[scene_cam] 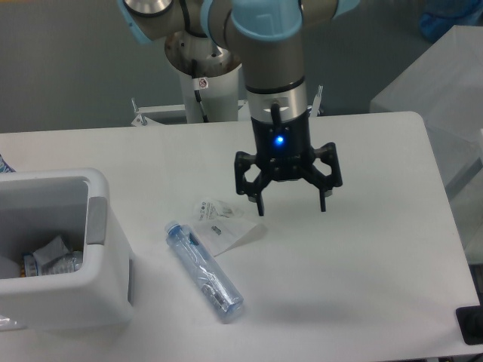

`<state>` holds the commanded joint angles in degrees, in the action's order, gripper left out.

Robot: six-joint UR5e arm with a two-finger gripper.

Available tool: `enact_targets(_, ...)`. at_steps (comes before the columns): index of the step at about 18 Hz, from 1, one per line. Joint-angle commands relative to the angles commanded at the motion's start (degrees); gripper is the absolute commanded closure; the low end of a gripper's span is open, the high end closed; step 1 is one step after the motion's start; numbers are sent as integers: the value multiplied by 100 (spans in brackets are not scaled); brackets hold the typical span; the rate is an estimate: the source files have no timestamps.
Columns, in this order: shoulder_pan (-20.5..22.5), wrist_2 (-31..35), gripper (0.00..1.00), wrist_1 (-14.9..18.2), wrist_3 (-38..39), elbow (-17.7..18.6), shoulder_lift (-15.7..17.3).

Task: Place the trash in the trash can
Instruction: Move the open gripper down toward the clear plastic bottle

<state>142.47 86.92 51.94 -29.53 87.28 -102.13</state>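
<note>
A clear plastic bottle (202, 269) with a bluish tint and blue label lies flat on the white table, angled from upper left to lower right. A small flat clear wrapper (223, 223) with a white printed label lies just above and to the right of it. The white trash can (96, 249) stands at the left edge with some trash inside. My gripper (292, 205) is open and empty, pointing down, hovering above the table to the right of the wrapper and apart from both items.
The arm's white base (205, 83) stands at the back of the table. A translucent box (445, 83) sits beyond the table's right side. A dark object (472, 326) is at the lower right corner.
</note>
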Motion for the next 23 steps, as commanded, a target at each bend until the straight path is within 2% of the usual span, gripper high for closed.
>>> enact_targets(6,36,44,0,26,17,-114,-167)
enact_targets(10,-8,-53,0,-53,70,-18,-351)
enact_targets(11,-8,-35,0,-70,287,-70,-474)
enact_targets(14,-26,-52,0,-88,2017,-202,-729)
enact_targets(15,-70,-53,0,-88,2134,-202,-765)
enact_targets(19,-307,-61,0,-97,2380,-237,-1256)
enact_targets(23,-430,-202,0,-79,2636,-237,-1538)
